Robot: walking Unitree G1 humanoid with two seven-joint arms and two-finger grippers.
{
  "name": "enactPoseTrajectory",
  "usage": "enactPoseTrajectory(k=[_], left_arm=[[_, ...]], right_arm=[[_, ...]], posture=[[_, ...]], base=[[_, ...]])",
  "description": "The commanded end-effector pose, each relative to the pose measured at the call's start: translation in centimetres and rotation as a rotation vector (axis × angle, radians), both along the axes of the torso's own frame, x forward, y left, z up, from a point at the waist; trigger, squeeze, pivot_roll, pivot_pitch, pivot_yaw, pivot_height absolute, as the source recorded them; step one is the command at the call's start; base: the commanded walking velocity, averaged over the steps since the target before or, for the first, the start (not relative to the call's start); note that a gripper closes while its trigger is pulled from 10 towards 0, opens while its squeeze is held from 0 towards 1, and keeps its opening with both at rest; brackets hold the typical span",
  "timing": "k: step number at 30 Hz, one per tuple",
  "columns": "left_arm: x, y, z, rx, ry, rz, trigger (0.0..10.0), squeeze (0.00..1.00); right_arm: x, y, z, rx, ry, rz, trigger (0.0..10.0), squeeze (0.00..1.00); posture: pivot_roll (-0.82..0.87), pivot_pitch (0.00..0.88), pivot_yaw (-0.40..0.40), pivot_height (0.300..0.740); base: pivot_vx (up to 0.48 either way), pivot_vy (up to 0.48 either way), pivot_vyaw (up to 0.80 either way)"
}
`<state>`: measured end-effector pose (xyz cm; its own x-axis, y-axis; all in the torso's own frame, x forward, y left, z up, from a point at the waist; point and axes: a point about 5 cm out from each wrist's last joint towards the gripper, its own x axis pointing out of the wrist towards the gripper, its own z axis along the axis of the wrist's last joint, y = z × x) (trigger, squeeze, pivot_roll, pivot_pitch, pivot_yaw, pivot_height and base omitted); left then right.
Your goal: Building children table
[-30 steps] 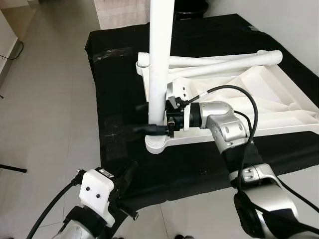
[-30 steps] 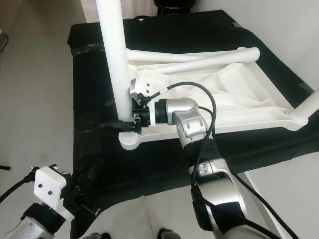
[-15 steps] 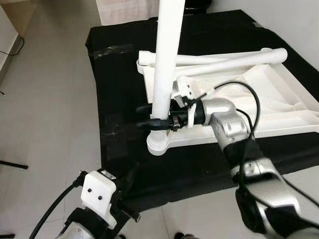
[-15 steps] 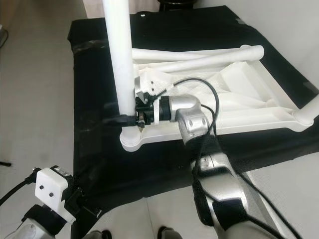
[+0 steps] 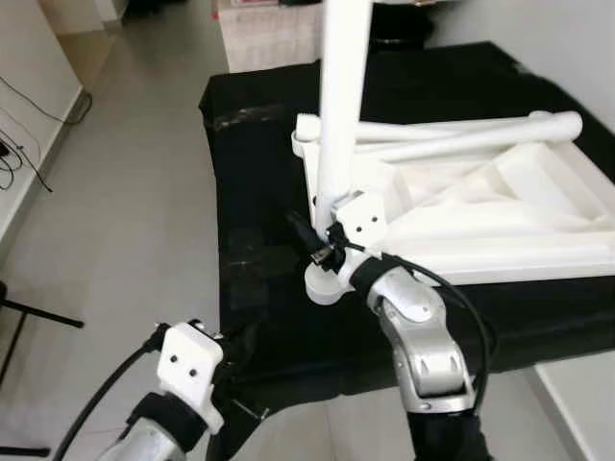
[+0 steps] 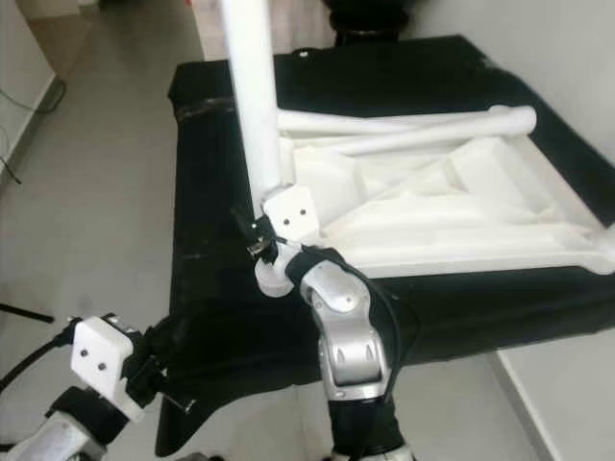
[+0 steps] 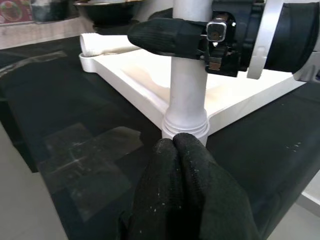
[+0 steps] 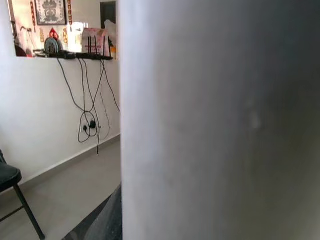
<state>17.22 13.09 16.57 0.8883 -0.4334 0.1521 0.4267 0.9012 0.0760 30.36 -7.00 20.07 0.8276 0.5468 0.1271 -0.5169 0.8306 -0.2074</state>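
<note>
Clamped the leg (image 5: pixel 338 115) low down with the right gripper (image 5: pixel 312 245), just above the corner socket (image 5: pixel 327 283). Saw one black finger (image 7: pixel 165 35) pressed across the near face of the leg in the left wrist view, the other hidden behind. Found the leg upright, seated in the near-left corner of the upturned top (image 5: pixel 500 206). Found the top lying flat on a black cloth (image 5: pixel 259 125) spread over a table. Noted two loose legs (image 5: pixel 461 134) lying side by side across the far edge of the top.

Compared with a second ago: kept the same low hold on the leg, but swung the right arm round. Reached in from the right, level, before; came up from below and close to the body at this moment, elbow tucked under. Noticed the whole scene shifted as well, so put that down to the head camera moving, not the top or the cloth. Saw the leg as upright as before.

Held the left gripper (image 7: pixel 177 147) low over the near edge of the cloth, fingertips pressed together on nothing, pointing at the socket, apart from it.
</note>
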Motion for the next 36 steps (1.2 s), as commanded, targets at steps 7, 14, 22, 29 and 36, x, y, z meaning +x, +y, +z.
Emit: enactPoseTrajectory(k=[7,14,22,29,36], left_arm=[[0.3,0.5,-0.3,0.005,0.003,0.036,10.0,0.0],[0.3,0.2,-0.2,0.002,0.004,0.023,10.0,0.0],[-0.4,0.0,0.0,0.004,0.003,0.026,10.0,0.0],[-0.8,0.0,0.0,0.009,0.01,0.024,10.0,0.0],[-1.1,-0.1,0.0,0.012,0.017,0.02,10.0,0.0]], right_arm=[[1.5,-0.7,0.8,-0.004,0.087,0.2,10.0,1.0],[1.6,-1.6,4.0,-0.054,0.047,0.588,10.0,1.0],[4.5,-3.3,4.7,-0.206,0.083,0.808,10.0,0.0],[5.4,-3.3,6.0,-0.14,0.12,0.9,10.0,0.0],[5.8,-4.1,6.1,-0.136,0.163,1.031,0.0,0.0]], posture=[[0.06,0.157,-0.01,0.74],[0.08,0.162,-0.02,0.74],[0.13,0.19,-0.03,0.74],[0.14,0.199,-0.028,0.74],[0.14,0.214,-0.028,0.74]], base=[[0.0,0.0,0.0],[0.0,0.0,0.0],[0.0,0.0,0.0],[0.0,0.0,0.0],[0.0,0.0,0.0]])
